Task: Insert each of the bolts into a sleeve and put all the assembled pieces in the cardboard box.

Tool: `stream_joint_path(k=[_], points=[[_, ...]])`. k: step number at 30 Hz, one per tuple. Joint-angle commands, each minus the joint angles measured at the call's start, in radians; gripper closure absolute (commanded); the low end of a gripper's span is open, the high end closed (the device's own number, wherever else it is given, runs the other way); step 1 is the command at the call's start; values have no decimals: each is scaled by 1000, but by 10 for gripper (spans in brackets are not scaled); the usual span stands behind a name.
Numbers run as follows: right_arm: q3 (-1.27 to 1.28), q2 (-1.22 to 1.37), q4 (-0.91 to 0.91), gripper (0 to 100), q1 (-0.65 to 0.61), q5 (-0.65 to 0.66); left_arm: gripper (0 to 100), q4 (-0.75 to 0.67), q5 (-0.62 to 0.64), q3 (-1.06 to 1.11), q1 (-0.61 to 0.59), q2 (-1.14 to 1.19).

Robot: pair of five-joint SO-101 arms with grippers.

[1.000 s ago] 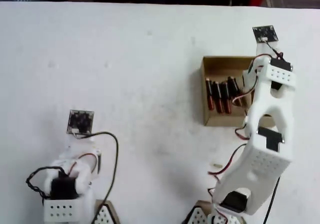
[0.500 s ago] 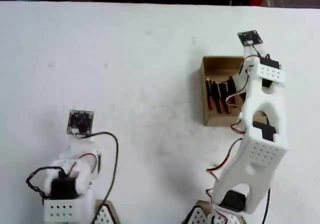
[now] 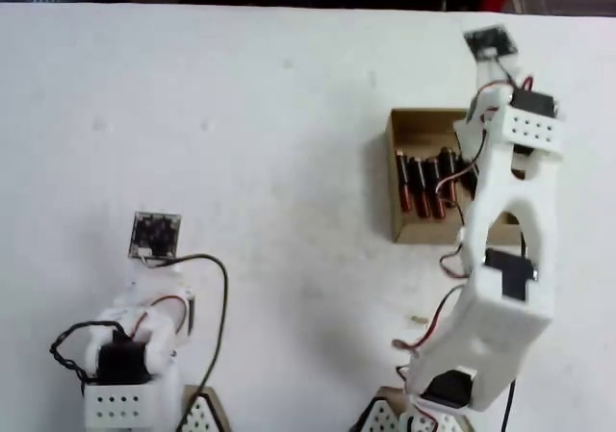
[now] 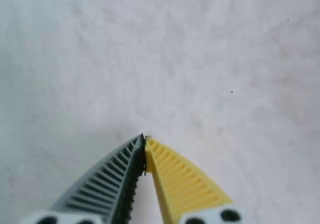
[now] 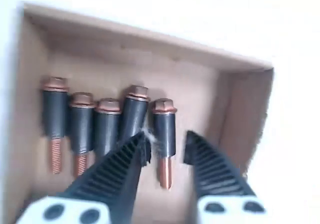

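The open brown cardboard box (image 3: 393,163) sits right of centre in the high view on the white table (image 3: 241,114), and the white right arm (image 3: 505,211) stretches up the frame over it. In the right wrist view the right gripper (image 5: 167,138) hangs over the inside of the box. Its black ribbed jaws are parted by a moderate gap with nothing clamped between them. The gap frames the rightmost of five copper bolts in black sleeves (image 5: 107,124), which lie side by side on the box floor, heads toward the top of the frame.

That spread reads as a release posture, wide enough to leave the piece lying free. Every piece in sight is sleeved and boxed, so the task looks finished or nearly so.

The left arm (image 3: 130,355) is folded at the lower left, well apart from the box. Its left gripper (image 4: 144,140), one grey jaw and one yellow, is closed tip to tip on nothing above bare table, probably parked out of the way.
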Motion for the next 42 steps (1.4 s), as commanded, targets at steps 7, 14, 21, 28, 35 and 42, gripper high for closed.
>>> stream_joint_path(k=[7, 14, 21, 28, 35, 42], points=[[-54, -406, 176, 974, -120, -232, 977, -5, 0, -3, -1, -7], [-52, -631, 340, 974, -278, -239, 977, -5, 0, -3, -1, -7], [-51, -846, 478, 974, -412, -239, 977, -5, 0, -3, -1, -7], [71, -1013, 510, 974, -423, -241, 977, -5, 0, -3, -1, -7], [345, -1265, 456, 974, -423, -241, 977, -5, 0, -3, -1, -7], [649, -1569, 352, 974, -421, -233, 977, -5, 0, -3, -1, -7]])
